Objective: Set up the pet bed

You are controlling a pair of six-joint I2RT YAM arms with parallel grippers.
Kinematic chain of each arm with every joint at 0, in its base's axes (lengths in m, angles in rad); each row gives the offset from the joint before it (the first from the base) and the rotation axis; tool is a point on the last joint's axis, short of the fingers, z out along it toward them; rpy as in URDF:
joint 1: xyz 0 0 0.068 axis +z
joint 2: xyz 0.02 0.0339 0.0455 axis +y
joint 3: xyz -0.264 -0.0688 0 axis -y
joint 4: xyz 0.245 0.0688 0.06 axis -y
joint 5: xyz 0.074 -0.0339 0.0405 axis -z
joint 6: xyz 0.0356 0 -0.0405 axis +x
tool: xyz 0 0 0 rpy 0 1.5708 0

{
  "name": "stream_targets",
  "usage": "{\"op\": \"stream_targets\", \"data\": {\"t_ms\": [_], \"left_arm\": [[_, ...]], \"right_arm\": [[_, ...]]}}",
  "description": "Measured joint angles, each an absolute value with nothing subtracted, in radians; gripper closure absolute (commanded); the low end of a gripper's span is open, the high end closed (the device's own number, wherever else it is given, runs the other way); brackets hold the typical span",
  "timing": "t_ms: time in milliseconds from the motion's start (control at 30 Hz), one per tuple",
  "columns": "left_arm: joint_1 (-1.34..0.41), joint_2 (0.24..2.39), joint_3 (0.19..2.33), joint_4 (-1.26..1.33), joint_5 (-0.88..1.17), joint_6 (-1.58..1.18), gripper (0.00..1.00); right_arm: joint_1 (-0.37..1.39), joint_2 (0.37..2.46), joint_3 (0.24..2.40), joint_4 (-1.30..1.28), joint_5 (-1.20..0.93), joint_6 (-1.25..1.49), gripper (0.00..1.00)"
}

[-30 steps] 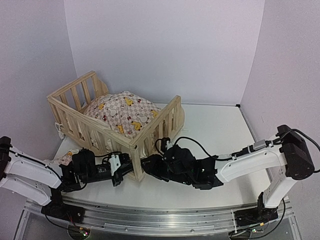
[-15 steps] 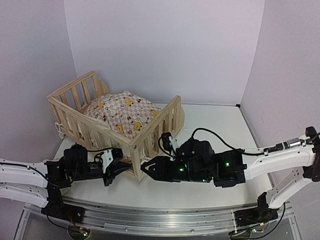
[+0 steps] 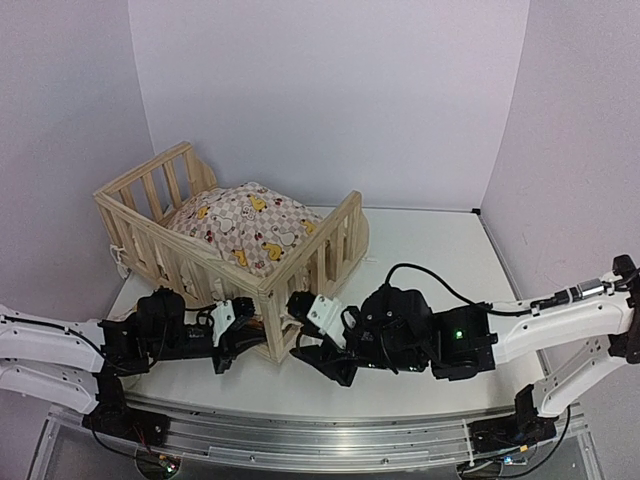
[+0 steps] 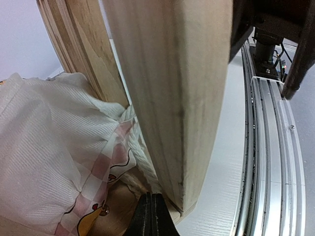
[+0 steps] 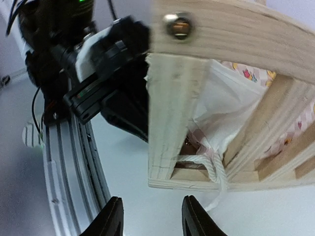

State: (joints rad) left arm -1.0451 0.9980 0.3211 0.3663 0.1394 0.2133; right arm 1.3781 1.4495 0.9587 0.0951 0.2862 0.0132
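In the lower left of the top view the left arm (image 3: 55,345) lies low over the white table (image 3: 430,250), stretched toward the middle. Above it, filling the left half of the frame, stands the pet bed frame (image 3: 150,225), set at an angle. The checked cushion (image 3: 245,225) is mounded inside its slatted rails, and its pale ruffle shows between the slats at the right end. The left gripper (image 3: 240,335) sits against the left side of the near corner post (image 3: 272,325). In its wrist view the fingers (image 4: 150,219) are pressed together at the bottom centre, right at the foot of that post. A white tie string (image 4: 140,157) runs down just above them, and whether they pinch it cannot be told. Just right of the post, the right gripper (image 3: 298,328) points at it with its fingers partly spread and nothing between them. Its wrist view shows both tips at the lower edge, apart from the wood. The right arm (image 3: 530,325) runs off to the right edge.
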Motion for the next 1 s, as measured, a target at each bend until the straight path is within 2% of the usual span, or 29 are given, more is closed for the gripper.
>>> {"op": "stream_targets", "data": {"t_ms": [133, 267, 400, 667, 1000], "left_arm": [[-1.045, 0.998, 0.310, 0.409, 0.139, 0.229, 0.91], [-1.044, 1.006, 0.301, 0.445, 0.138, 0.240, 0.87], [-1.044, 1.017, 0.288, 0.484, 0.136, 0.255, 0.85], [-1.044, 1.004, 0.250, 0.547, 0.108, 0.266, 0.76], [-1.044, 1.002, 0.157, 0.710, 0.106, 0.322, 0.75]], "right_arm": [[1.381, 1.447, 0.946, 0.117, 0.275, -0.385, 0.75], [1.365, 1.449, 0.946, 0.134, 0.272, -0.629, 0.78], [1.335, 1.467, 0.946, 0.144, 0.251, -0.792, 0.77], [1.227, 1.525, 0.946, 0.159, 0.126, -0.980, 0.76], [1.159, 1.577, 0.944, 0.234, -0.010, -1.073, 0.75]]}}
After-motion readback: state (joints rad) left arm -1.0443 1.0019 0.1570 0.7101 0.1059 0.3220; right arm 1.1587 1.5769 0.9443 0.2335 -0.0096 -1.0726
